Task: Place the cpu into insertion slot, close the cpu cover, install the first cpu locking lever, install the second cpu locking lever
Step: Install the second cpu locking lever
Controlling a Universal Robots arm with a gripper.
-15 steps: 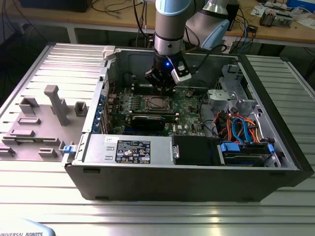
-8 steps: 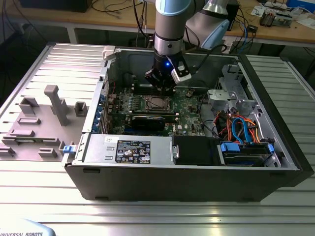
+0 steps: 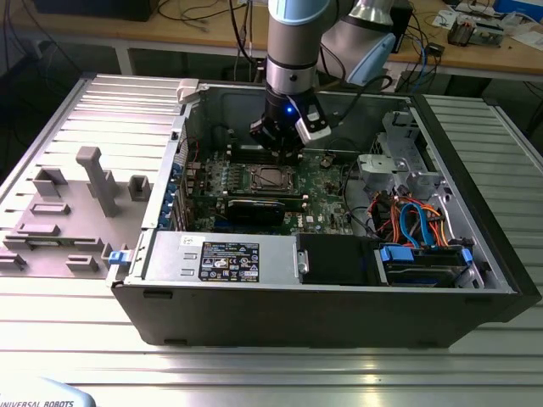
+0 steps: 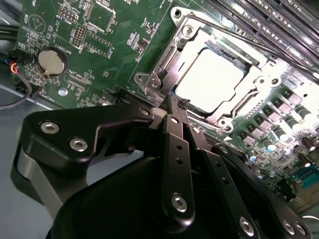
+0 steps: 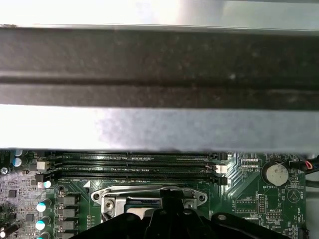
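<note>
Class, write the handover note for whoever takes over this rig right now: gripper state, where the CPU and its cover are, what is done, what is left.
Gripper: shut, empty as far as shows, tips at the edge of the socket.
CPU: seated in the socket, silvery top showing through the window.
CPU cover: closed flat over the chip.
Done: CPU placed, cover closed.
Left: one thin locking lever lies along the cover's side; whether either lever is latched cannot be told, so check both.
</note>
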